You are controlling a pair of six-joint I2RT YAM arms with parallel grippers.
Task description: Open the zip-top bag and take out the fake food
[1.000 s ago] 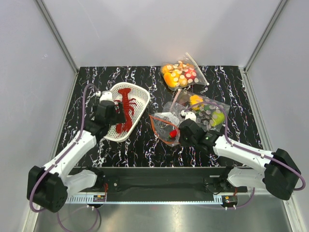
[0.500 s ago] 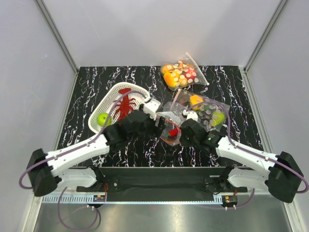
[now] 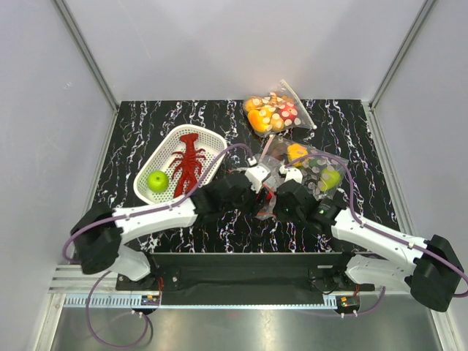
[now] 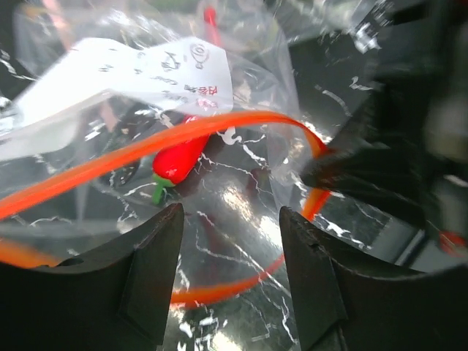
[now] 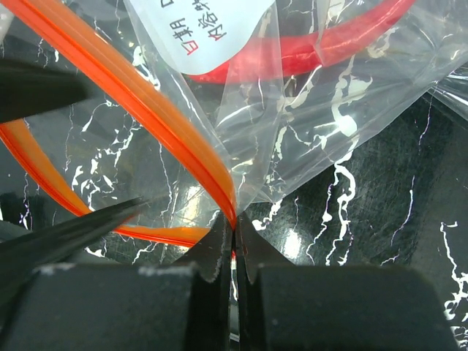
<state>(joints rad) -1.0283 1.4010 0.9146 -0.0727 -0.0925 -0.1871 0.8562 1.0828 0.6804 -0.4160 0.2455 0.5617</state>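
While the left arm reaches across the near middle of the black marbled table, the left gripper sits at the mouth of the zip-top bag. The right gripper meets the same bag from the right. To the left, a white basket holds the red lobster and the green apple, both outside the bag. Two polka-dotted bags lie farther back and to the right.

From the left wrist, the two dark fingers stand partly apart and nothing is clamped between them. Just beyond their tips the small red chili pepper lies inside the clear plastic, under the orange zip strip and near a white label. The fingers do not touch the chili. At the right, the other gripper pinches the strip.

From the right wrist, the fingertips are pressed together on the orange strip where it bends, and they grip the edge of the bag mouth. The mouth is spread open toward the left.
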